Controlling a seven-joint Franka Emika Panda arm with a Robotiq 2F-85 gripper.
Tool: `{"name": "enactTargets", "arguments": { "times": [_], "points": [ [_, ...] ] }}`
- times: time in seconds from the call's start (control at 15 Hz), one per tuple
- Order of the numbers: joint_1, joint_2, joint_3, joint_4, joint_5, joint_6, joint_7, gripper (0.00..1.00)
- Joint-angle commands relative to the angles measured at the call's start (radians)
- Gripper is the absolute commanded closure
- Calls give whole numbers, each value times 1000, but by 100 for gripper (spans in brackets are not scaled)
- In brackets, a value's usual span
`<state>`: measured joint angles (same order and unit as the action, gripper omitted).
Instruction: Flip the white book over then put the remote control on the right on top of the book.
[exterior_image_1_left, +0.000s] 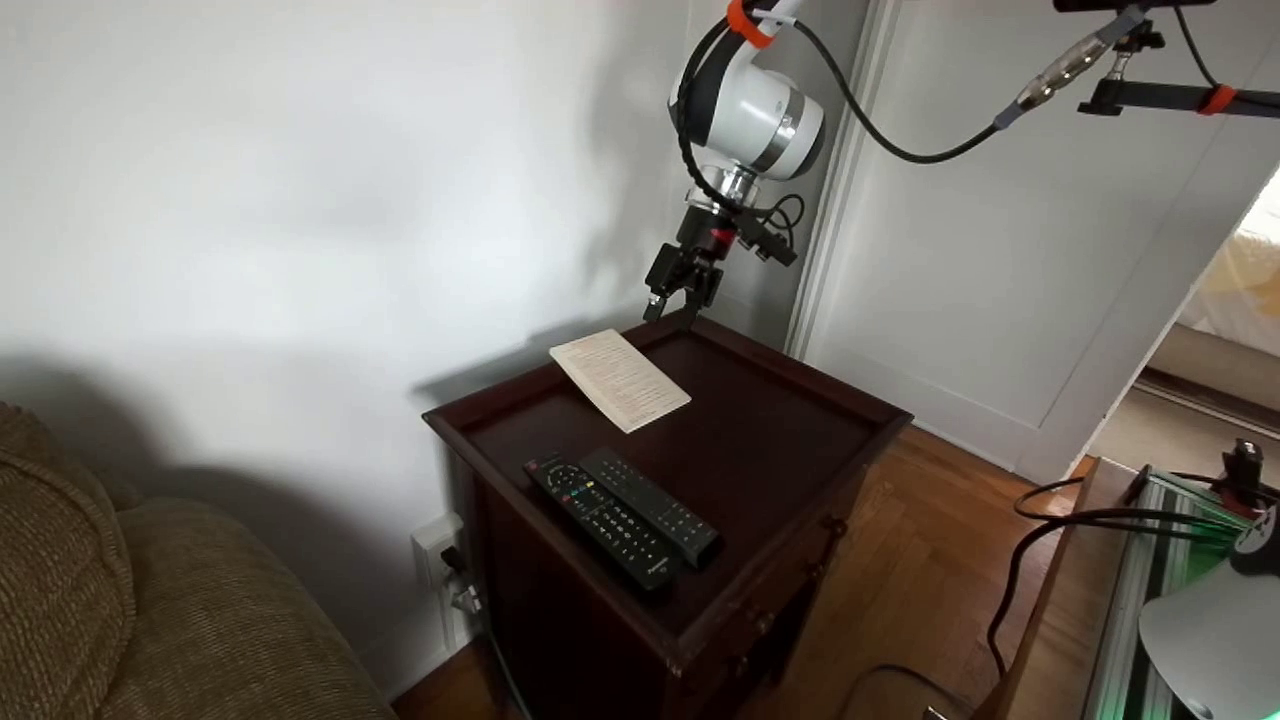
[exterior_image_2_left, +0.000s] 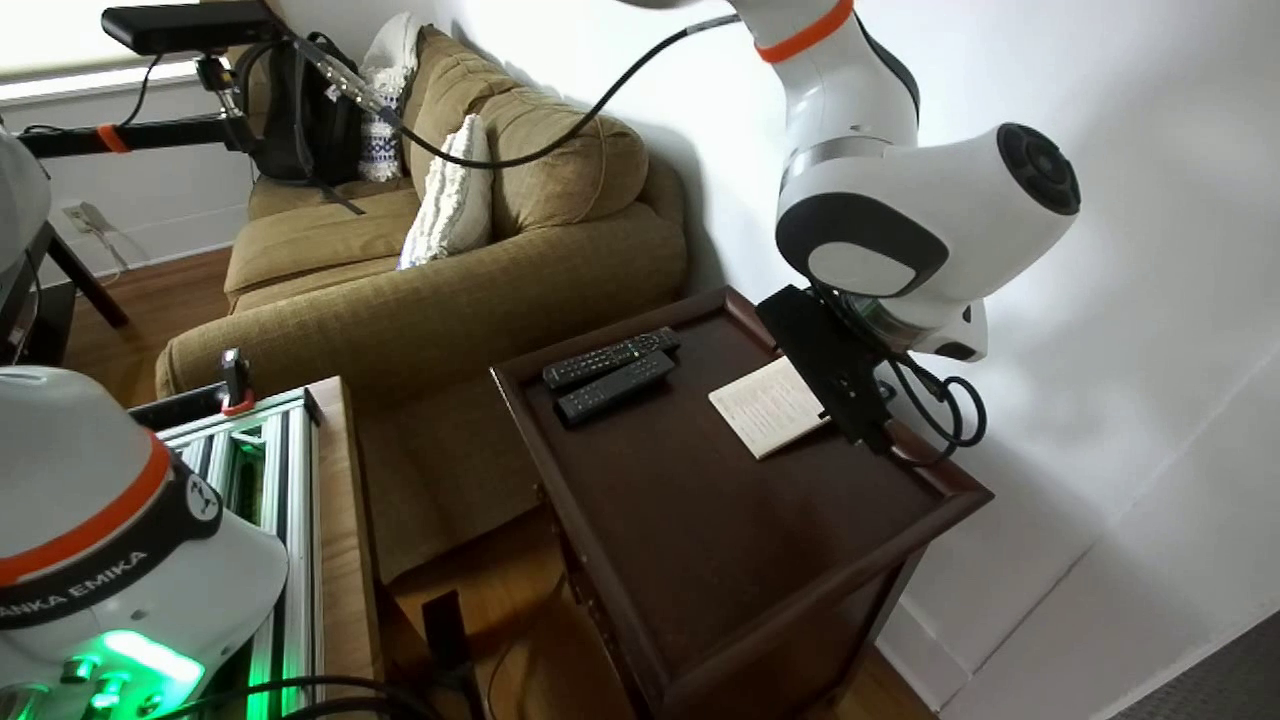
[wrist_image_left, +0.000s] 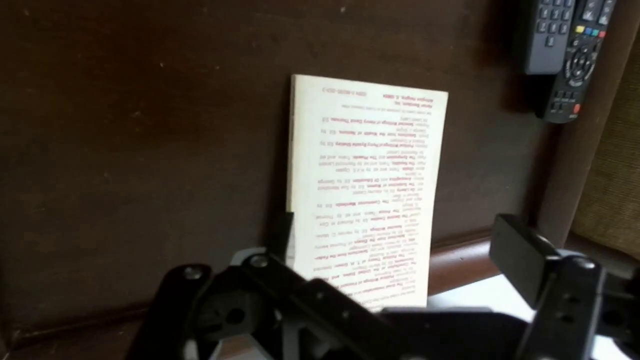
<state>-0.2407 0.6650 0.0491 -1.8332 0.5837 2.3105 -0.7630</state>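
The white book (exterior_image_1_left: 622, 380) lies on the dark wooden table with a printed cover up. It also shows in an exterior view (exterior_image_2_left: 768, 408) and the wrist view (wrist_image_left: 370, 165). One end overlaps the table's raised rim by the wall. My gripper (exterior_image_1_left: 672, 312) is open and empty, above the table's back corner beside that end. In the wrist view its fingers (wrist_image_left: 400, 245) stand wide apart, with the book seen between them. Two black remotes lie side by side: a plainer remote control (exterior_image_1_left: 655, 508) and one with coloured buttons (exterior_image_1_left: 600, 520). Both also show in the wrist view.
The table's raised rim (exterior_image_1_left: 800, 365) runs around the top. A white wall (exterior_image_1_left: 300, 200) stands close behind the book. A brown sofa (exterior_image_2_left: 440, 300) stands beside the table near the remotes. The robot base (exterior_image_2_left: 130, 560) is on a separate wooden stand.
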Motion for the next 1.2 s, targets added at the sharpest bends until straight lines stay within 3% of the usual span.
{"name": "enactTargets", "arguments": {
  "times": [0.0, 0.93, 1.13],
  "points": [
    [-51, 111, 50, 98, 4, 31, -28, 0],
    [-159, 308, 188, 243, 28, 119, -143, 0],
    [-174, 325, 212, 265, 27, 115, -162, 9]
  ]
}}
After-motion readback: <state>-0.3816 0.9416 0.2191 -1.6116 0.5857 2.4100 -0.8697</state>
